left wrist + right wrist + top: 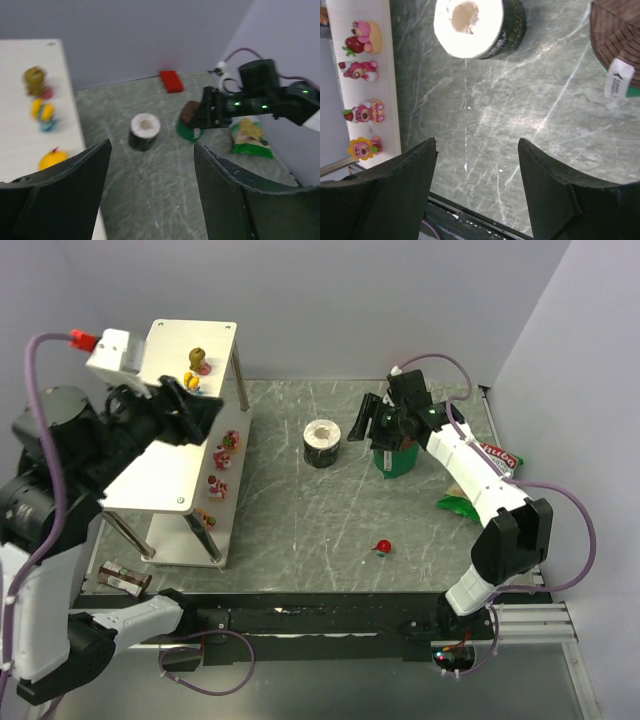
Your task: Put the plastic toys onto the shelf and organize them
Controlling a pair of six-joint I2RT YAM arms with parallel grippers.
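Note:
The white shelf (165, 465) stands at the table's left. Three plastic toys sit on its top: an olive one (34, 80), a yellow-blue one (42, 112) and a yellow one (52, 159). Several pink toys (362, 112) line the lower tier (387, 75). A small red toy (382, 546) lies alone on the table, right of centre. My left gripper (205, 410) (152, 150) hovers over the shelf top's right edge, open and empty. Farther right, beside a green cup (396, 458), my right gripper (360, 423) (477, 145) is open and empty over bare table.
A tape roll (322, 443) stands mid-table between the shelf and the green cup. A red block (171, 81) lies by the back wall. A green chip bag (462, 503) sits under the right arm. A dark wrapped item (125, 578) lies at the shelf's near corner.

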